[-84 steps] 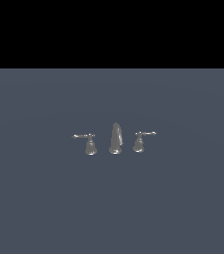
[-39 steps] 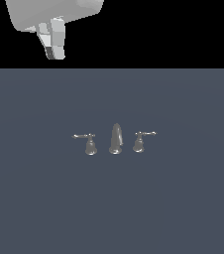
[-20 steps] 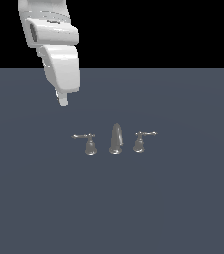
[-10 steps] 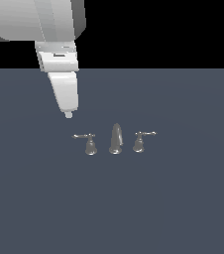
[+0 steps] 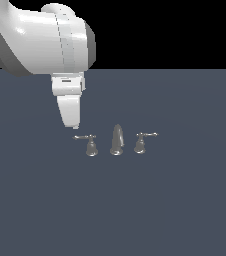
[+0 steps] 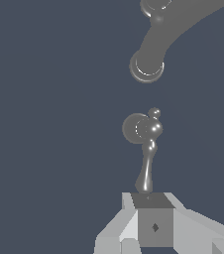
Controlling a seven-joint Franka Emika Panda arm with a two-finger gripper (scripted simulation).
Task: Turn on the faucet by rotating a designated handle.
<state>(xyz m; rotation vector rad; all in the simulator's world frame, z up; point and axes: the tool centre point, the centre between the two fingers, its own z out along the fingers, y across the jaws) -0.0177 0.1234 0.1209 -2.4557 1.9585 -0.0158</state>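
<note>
claw above lever tip of handle, jaw gap can't tell | no contact visible | faucet not turned on | left: push lever, rotate

Faucet: tiny grey metal three-piece set, its pieces in a row and apart on the dark bench.
Spout: tallest piece, middle of the row, curved; in the wrist view its round base ends a thick bent neck.
Handle: bell-shaped base on the exterior view's left, upright; thin lever points away from the spout.
Twin handle: exterior view's right, lever pointing right.
</note>
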